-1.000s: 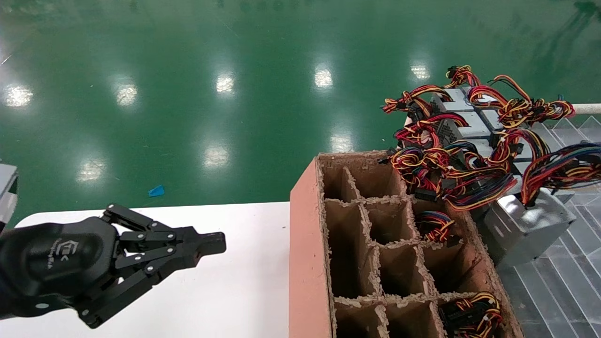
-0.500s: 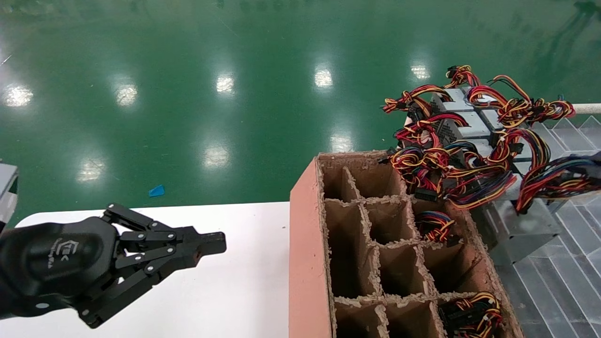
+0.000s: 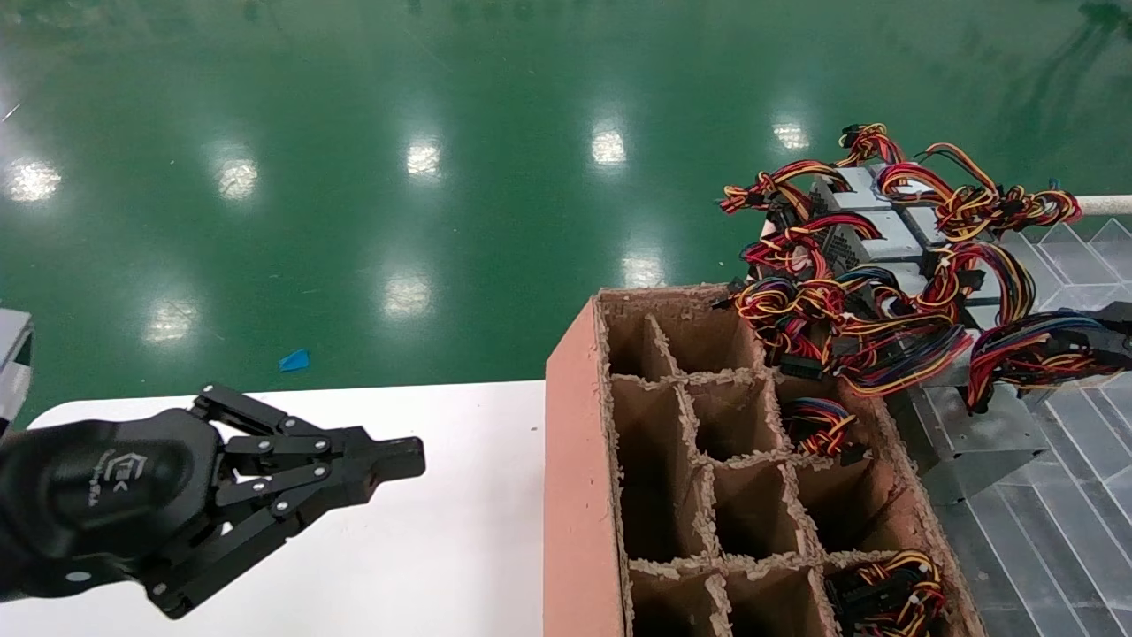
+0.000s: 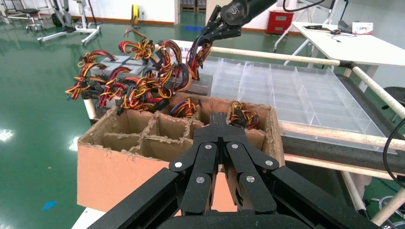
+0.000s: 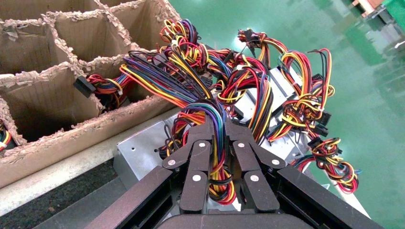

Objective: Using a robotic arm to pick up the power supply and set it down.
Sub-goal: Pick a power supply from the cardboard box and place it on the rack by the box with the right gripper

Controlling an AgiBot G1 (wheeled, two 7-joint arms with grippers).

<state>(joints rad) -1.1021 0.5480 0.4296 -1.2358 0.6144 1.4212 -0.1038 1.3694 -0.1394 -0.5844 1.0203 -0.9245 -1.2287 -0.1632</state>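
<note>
Your right tool (image 5: 217,138) is pinching the wire bundle (image 3: 1030,354) of the supply (image 3: 977,433), not its case. The supply hangs below the tool from those wires, just off the right wall of the box (image 3: 575,460), over the clear tray (image 3: 1061,531). Judged from that, setting it down means lowering straight onto the tray beneath. Your left tool (image 3: 389,460) is pressed together, parked over the bench (image 3: 442,548) at its left, far from the supply.
</note>
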